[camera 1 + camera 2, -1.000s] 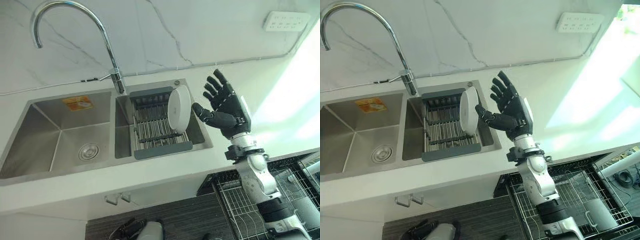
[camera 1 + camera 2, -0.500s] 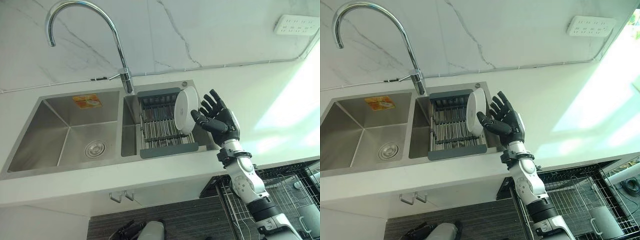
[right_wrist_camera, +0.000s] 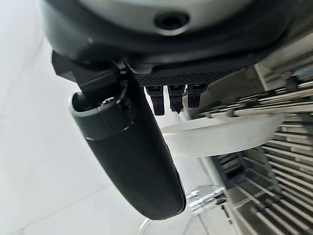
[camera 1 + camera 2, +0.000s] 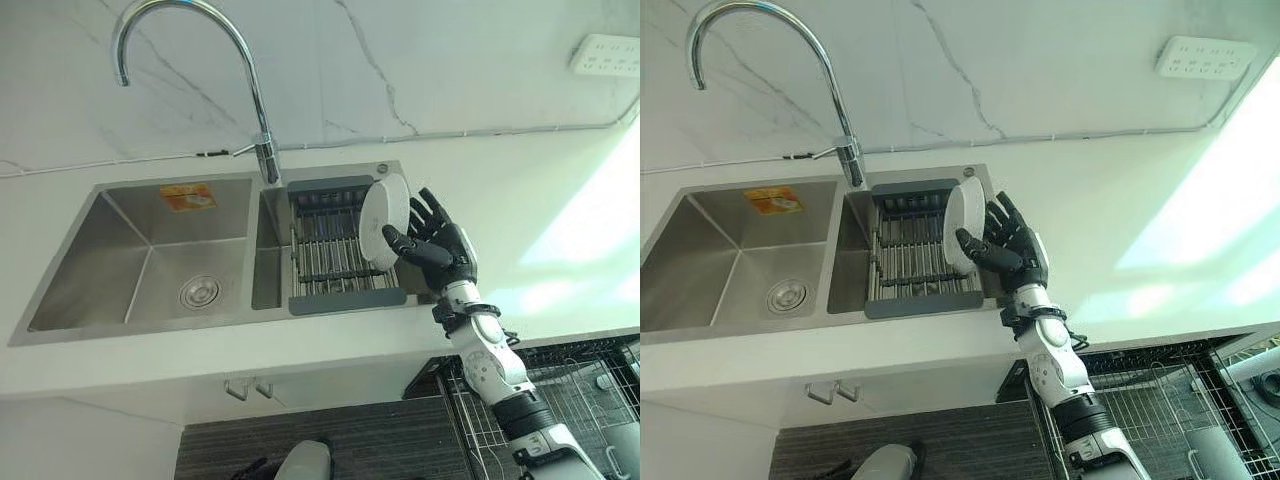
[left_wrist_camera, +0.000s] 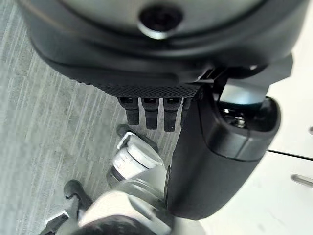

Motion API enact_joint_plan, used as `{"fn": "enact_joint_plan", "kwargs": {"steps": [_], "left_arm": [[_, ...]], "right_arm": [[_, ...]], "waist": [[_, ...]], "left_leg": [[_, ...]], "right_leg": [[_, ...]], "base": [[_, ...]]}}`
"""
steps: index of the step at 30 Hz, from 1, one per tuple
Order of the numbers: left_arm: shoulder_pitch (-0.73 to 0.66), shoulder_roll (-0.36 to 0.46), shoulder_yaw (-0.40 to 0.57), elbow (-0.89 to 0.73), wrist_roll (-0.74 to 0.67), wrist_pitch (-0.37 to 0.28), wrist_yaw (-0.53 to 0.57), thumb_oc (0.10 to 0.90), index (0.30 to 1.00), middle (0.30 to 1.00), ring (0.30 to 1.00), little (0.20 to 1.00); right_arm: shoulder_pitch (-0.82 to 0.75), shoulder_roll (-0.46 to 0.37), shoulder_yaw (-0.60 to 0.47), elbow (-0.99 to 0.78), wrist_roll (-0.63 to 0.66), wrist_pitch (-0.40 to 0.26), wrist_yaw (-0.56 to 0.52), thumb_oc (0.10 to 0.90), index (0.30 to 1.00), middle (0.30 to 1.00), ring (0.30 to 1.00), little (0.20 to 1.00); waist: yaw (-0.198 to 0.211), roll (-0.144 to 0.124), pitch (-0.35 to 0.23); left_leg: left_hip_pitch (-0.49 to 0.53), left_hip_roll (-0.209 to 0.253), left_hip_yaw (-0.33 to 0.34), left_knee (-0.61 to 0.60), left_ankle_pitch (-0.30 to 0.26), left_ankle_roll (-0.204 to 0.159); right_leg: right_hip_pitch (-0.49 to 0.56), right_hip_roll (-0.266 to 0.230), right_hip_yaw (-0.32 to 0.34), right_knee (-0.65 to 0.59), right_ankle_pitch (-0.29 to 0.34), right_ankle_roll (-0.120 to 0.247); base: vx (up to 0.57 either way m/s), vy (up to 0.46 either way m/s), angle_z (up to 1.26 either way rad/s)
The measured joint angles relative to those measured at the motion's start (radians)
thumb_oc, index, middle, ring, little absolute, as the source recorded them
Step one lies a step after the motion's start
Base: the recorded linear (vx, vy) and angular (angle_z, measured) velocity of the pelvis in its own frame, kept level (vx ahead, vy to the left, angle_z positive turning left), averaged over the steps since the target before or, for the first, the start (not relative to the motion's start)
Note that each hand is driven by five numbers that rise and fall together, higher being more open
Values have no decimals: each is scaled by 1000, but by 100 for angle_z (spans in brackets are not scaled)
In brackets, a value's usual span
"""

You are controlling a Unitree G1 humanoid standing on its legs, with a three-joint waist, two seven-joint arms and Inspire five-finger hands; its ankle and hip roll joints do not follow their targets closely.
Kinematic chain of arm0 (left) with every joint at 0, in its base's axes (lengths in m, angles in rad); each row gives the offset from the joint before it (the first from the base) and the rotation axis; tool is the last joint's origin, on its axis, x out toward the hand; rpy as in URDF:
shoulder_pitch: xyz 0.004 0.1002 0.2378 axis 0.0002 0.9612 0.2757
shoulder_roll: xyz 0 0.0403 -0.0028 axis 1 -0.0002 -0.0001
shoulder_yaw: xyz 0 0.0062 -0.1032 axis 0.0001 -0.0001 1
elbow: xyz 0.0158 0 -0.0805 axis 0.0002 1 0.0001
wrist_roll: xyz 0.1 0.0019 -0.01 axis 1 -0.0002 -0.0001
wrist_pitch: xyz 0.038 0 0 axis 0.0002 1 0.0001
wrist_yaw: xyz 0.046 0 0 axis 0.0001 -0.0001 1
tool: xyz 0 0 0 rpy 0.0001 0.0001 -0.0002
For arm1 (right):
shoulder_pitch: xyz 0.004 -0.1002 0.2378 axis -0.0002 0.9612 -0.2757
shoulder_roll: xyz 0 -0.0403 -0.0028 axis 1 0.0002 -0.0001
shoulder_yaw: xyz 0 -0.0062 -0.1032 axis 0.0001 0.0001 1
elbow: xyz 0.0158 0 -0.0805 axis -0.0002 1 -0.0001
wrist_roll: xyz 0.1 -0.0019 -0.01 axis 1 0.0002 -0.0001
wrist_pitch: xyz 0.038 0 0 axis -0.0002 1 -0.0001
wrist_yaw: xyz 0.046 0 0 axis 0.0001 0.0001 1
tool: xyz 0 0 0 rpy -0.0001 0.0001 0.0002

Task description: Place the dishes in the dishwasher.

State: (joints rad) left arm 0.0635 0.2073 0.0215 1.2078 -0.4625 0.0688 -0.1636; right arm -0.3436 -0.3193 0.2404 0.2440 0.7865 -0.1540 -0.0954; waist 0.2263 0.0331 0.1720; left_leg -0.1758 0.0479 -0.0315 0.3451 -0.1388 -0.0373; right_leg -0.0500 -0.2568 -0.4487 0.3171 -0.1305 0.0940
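Note:
A white plate (image 4: 383, 218) stands on edge at the right end of the grey drying rack (image 4: 335, 265) in the right sink basin. My right hand (image 4: 440, 248) is open right beside it. Its thumb lies across the plate's lower front face and its straight fingers spread past the plate's right rim. From the right wrist, the plate (image 3: 220, 134) shows between the thumb (image 3: 132, 156) and the fingers (image 3: 168, 100). My left hand (image 5: 146, 73) hangs low over the grey wood floor, open and holding nothing. The dishwasher's wire rack (image 4: 1160, 400) is pulled out at the lower right.
A tall curved tap (image 4: 255, 100) rises behind the double steel sink, whose left basin (image 4: 150, 260) holds nothing. White worktop (image 4: 540, 220) runs to the right, with a wall socket (image 4: 605, 55) above. A grey cup (image 4: 1208, 450) sits in the dishwasher rack.
The camera has shifted. My right hand has come down and in from open air to the right of the plate, and now straddles the plate's right rim.

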Motion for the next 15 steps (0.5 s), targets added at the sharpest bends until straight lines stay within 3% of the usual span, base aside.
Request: {"fn": "enact_joint_plan", "kwargs": {"steps": [7,15], "left_arm": [[12,5,11,1,-3,41,1,800,900,900,900,900],[32,5,1,1,-1,43,-1,800,900,900,900,900]], "right_arm": [[-28,1,3,13,-2,27,-2,800,900,900,900,900],[-29,-1,2,17,-11,30,-3,800,900,900,900,900]], "waist": [[5,0,0],[8,0,0]], "left_leg": [[0,0,-6,-1,0,0],[-2,0,-21,-1,2,-4]], "right_leg": [[3,1,-6,1,-3,-1],[8,3,-19,4,-9,-3]], "base": [[43,10,2],[21,-1,5]]}}
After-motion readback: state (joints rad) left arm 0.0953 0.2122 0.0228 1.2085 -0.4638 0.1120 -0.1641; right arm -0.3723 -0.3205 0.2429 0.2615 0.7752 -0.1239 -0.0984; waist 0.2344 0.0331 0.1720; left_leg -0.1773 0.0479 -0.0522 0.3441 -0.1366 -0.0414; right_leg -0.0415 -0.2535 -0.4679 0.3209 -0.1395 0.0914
